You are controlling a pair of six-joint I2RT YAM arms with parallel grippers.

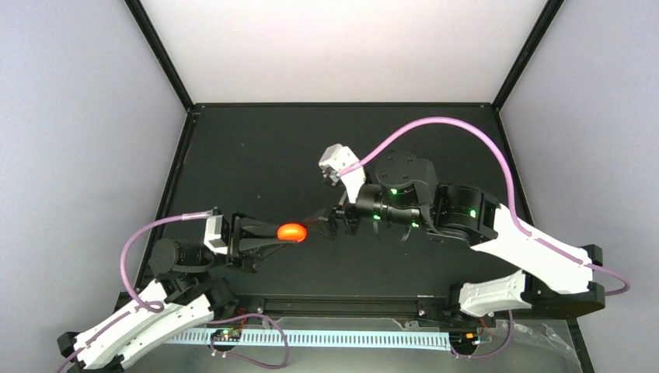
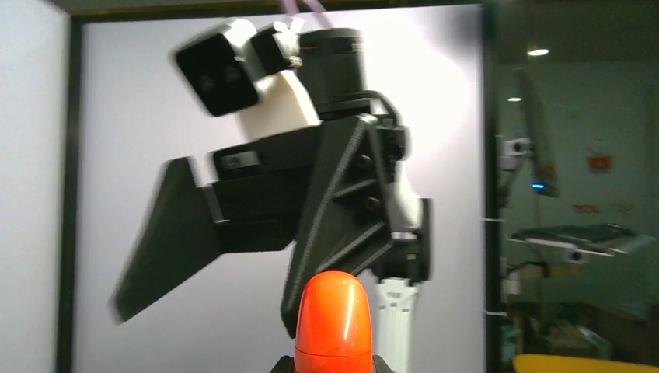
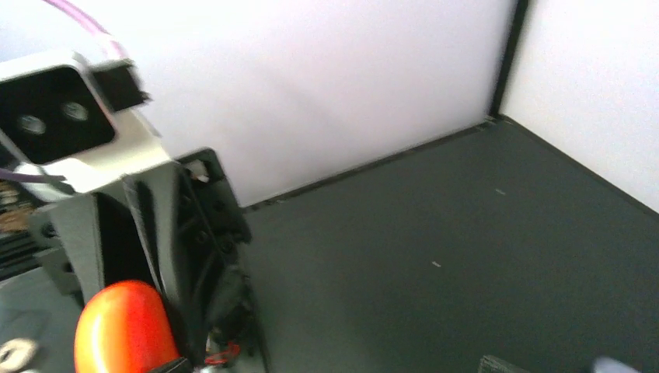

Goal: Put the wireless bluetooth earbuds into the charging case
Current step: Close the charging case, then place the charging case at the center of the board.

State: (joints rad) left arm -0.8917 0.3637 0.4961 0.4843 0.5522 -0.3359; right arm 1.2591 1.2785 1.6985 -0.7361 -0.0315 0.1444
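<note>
Glossy orange-red pebble-shaped charging case (image 2: 334,322), clamped end-out by the left gripper (image 1: 289,232) above the matte black table (image 1: 256,155), presumably offered for opening to the wide-spread right gripper (image 1: 325,222); no earbuds are visible

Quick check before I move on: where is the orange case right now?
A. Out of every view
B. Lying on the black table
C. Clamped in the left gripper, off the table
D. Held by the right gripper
C: the top view shows the orange case at the tips of the left gripper, raised off the table, while the right gripper faces it with its jaws open.
</note>
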